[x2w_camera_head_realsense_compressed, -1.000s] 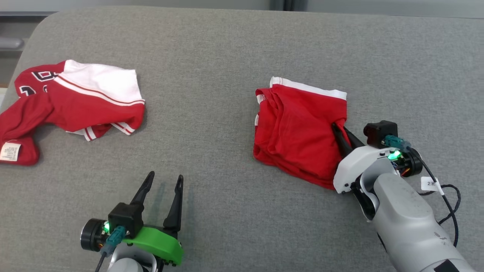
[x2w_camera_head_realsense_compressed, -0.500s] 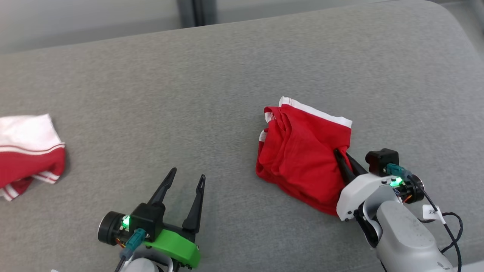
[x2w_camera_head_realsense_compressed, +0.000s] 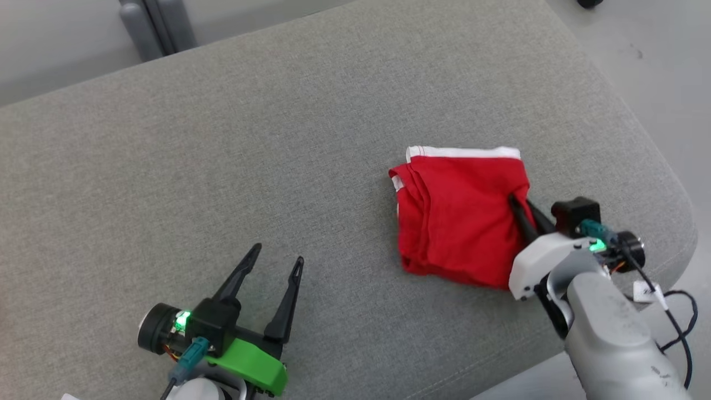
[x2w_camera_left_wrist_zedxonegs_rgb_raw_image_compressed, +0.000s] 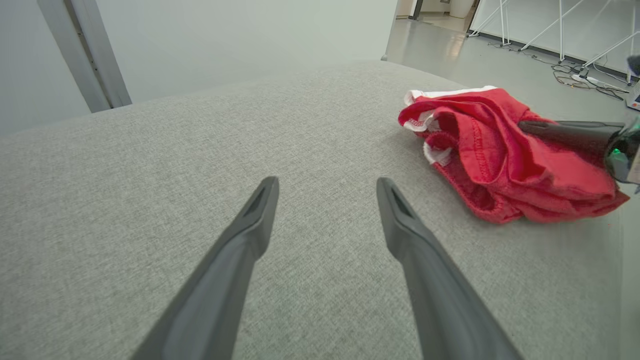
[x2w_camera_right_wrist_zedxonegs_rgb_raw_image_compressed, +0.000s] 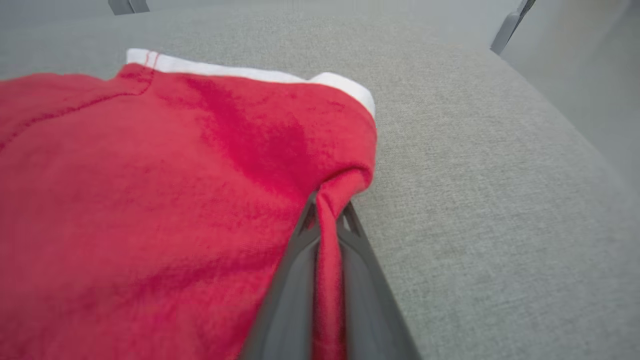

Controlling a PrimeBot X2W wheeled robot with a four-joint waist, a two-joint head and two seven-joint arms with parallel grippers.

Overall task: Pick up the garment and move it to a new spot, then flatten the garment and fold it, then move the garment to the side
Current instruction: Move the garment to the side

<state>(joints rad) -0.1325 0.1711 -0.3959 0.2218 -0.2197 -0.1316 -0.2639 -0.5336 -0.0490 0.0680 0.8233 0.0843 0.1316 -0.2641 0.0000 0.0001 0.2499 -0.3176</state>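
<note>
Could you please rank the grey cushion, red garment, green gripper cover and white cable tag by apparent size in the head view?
1. grey cushion
2. red garment
3. green gripper cover, though it sits nearer the camera, which flatters it
4. white cable tag

the garment [x2w_camera_head_realsense_compressed: 461, 216] is bright red, with a white band along one edge and white trim at a side fold. the cushion [x2w_camera_head_realsense_compressed: 250, 139] is a flecked mid grey weave. my left gripper [x2w_camera_head_realsense_compressed: 278, 254] is black on a lime green mount [x2w_camera_head_realsense_compressed: 250, 366]; my right gripper [x2w_camera_head_realsense_compressed: 520, 203] is black on a white shell [x2w_camera_head_realsense_compressed: 536, 261].
</note>
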